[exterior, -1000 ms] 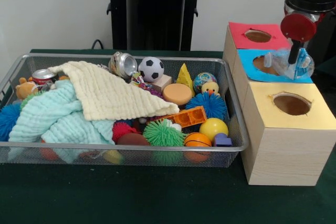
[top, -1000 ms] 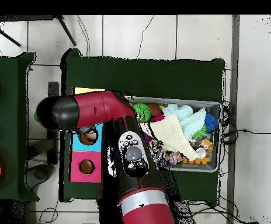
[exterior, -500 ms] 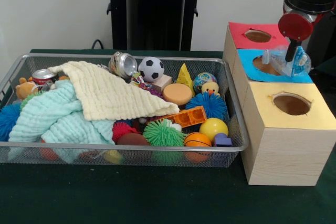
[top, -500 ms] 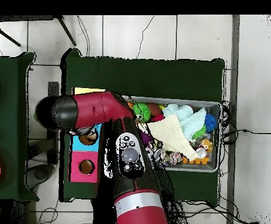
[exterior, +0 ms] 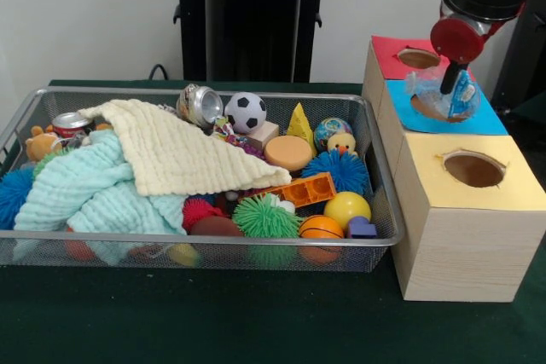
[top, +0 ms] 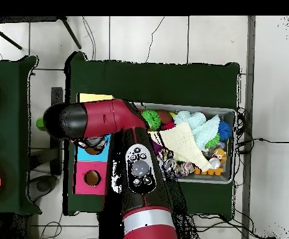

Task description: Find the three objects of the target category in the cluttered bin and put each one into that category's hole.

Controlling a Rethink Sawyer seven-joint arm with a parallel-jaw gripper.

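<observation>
My gripper (exterior: 450,83) hangs at the top right of the front view, shut on a crumpled clear plastic bottle (exterior: 429,91) with a blue label. The bottle hovers right over the round hole (exterior: 424,108) in the blue-topped box (exterior: 486,122). A red-topped box (exterior: 388,55) stands behind it and a yellow-topped box (exterior: 426,168) in front, each with its own hole. The wire bin (exterior: 256,245) on the left holds a red soda can (exterior: 70,124) and a silver can (exterior: 199,104) among toys. In the overhead view the red arm (top: 103,118) hides the gripper.
Yellow cloth (exterior: 179,155) and mint cloth (exterior: 81,185) cover the bin's left half. Soccer ball (exterior: 246,111), spiky balls, an orange brick (exterior: 303,189) and a yellow ball (exterior: 346,208) fill the right half. The three boxes stand close against the bin's right wall.
The gripper has carried the plastic bottle leftward, from the blue box's right edge to above its hole. The bin's contents have not moved.
</observation>
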